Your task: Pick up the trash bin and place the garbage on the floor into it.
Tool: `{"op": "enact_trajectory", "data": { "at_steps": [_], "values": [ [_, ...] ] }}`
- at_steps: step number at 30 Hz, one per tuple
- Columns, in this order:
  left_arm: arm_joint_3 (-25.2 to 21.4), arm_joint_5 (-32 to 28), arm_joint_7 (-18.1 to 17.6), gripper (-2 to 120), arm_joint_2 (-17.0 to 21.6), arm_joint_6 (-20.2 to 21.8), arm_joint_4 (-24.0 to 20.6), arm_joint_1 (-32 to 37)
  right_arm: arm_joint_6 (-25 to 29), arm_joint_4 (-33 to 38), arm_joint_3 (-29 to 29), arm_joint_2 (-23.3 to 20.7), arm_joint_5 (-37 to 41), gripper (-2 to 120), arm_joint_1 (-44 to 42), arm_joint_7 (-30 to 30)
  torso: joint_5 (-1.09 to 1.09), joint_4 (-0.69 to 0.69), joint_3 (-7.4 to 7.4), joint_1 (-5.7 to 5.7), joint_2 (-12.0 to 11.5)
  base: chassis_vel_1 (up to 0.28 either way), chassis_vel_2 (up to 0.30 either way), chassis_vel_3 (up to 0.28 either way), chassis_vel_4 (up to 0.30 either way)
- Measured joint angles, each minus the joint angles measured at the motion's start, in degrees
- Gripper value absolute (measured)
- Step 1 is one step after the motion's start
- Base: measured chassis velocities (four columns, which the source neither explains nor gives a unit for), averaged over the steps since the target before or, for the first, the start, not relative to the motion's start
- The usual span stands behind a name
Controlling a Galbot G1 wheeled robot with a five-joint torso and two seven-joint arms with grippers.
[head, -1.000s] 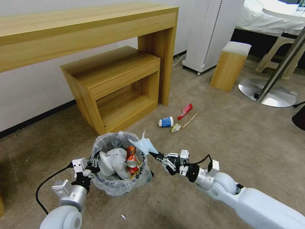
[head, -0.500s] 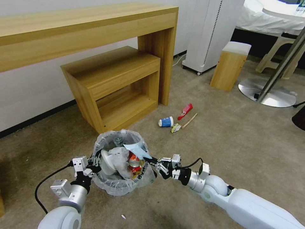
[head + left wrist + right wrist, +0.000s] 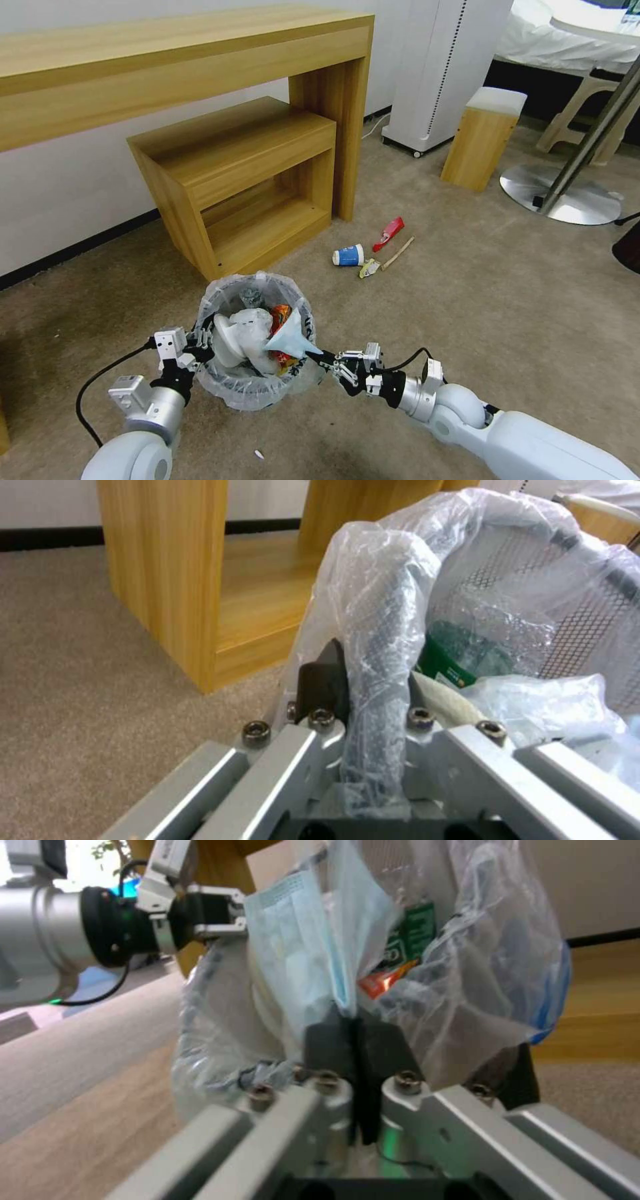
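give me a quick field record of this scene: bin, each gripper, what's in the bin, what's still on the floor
bin: trash bin on carpet by the low wooden shelf
left gripper: jaws shut on bin rim
right gripper: jaws shut on pale blue mask, over the bin
in bin: white slippers, orange can
floor: blue-white cup, red wrapper, wooden stick

White arms, silver wrists, black cables, screwed metal linkages.

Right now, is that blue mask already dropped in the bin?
Not dropped: the mask hangs over the bin, pinched in the right tool.
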Motion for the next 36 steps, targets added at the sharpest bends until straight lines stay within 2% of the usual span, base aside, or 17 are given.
{"op": "enact_trajectory", "data": {
  "at_steps": [6, 7, 10, 11, 14, 18, 21, 22, 24, 33, 36],
  "values": [
    [0.0, 0.0, 0.1, 2, 0.3, -0.2, 0.4, -0.1, -0.4, 1.4, 0.6, 0.3, -0.1, 30, -0.1, 1.0, -0.01, 0.0, 0.0, 0.0, 0.0, 0.0, 0.0, 0.0, 0.0],
    [0.0, 0.0, 0.1, 2, 0.3, -0.2, 0.4, -0.1, -0.4, 1.4, 0.6, 0.3, -0.1, 30, -0.1, 1.0, -0.01, 0.0, 0.0, 0.0, 0.0, 0.0, 0.0, 0.0, 0.0],
    [0.1, -0.1, 0.1, 2, 0.4, -0.2, 0.6, -0.3, -0.6, 2.5, 1.4, 0.1, -0.5, 47, -0.4, 1.7, 0.0, 0.0, 0.0, 0.0, 0.0, 0.0, 0.0, 0.0, 0.0],
    [0.1, -0.1, 0.1, 2, 0.4, -0.2, 0.6, -0.3, -0.6, 2.5, 1.4, 0.1, -0.5, 47, -0.4, 1.7, 0.0, 0.0, 0.0, 0.0, 0.0, 0.0, 0.0, 0.0, 0.0],
    [-0.1, -0.6, 0.1, 2, 0.7, -0.2, 1.3, -0.6, -0.8, 3.8, 3.0, -0.2, -0.8, 62, -1.5, 3.6, 0.0, 0.0, 0.0, 0.0, 0.0, 0.0, 0.0, 0.0, 0.0],
    [-0.3, -0.7, 0.1, 2, 1.1, -0.2, 2.0, -0.8, -0.8, 4.6, 4.5, -0.2, -0.7, 71, -2.1, 4.6, -0.01, 0.0, 0.0, 0.0, 0.0, 0.0, 0.0, 0.0, 0.0],
    [0.0, -0.7, 0.0, 2, 1.1, -0.2, 2.4, -0.9, -0.8, 5.2, 6.6, 0.1, -0.7, 86, -3.0, 4.9, 0.0, 0.0, 0.0, 0.0, 0.0, 0.0, 0.0, 0.0, 0.0],
    [0.0, -0.7, 0.0, 2, 1.1, -0.2, 2.4, -0.9, -0.8, 5.2, 6.6, 0.1, -0.7, 86, -3.0, 4.9, 0.0, 0.0, 0.0, 0.0, 0.0, 0.0, 0.0, 0.0, 0.0],
    [-0.1, -1.0, -0.1, 2, 1.7, -0.1, 2.7, -1.1, -0.7, 5.7, 8.0, 0.2, -0.7, 96, -3.5, 5.0, -0.01, 0.0, 0.0, 0.0, 0.0, 0.0, 0.0, 0.0, 0.0],
    [-1.2, -4.5, -1.2, 2, 5.3, 2.3, 2.7, -1.4, -1.1, 7.0, 13.1, 0.0, -0.5, 100, -4.6, 9.1, 0.0, 0.0, 0.0, 0.0, 0.0, 0.0, 0.0, 0.0, 0.0],
    [-1.6, -5.5, -1.4, 2, 6.4, 3.3, 2.5, -1.6, -1.9, 7.1, 17.4, -0.1, -0.8, 100, -5.3, 13.7, 0.0, 0.01, 0.0, 0.0, 0.0, 0.0, 0.0, 0.0, 0.0]
  ]
}}
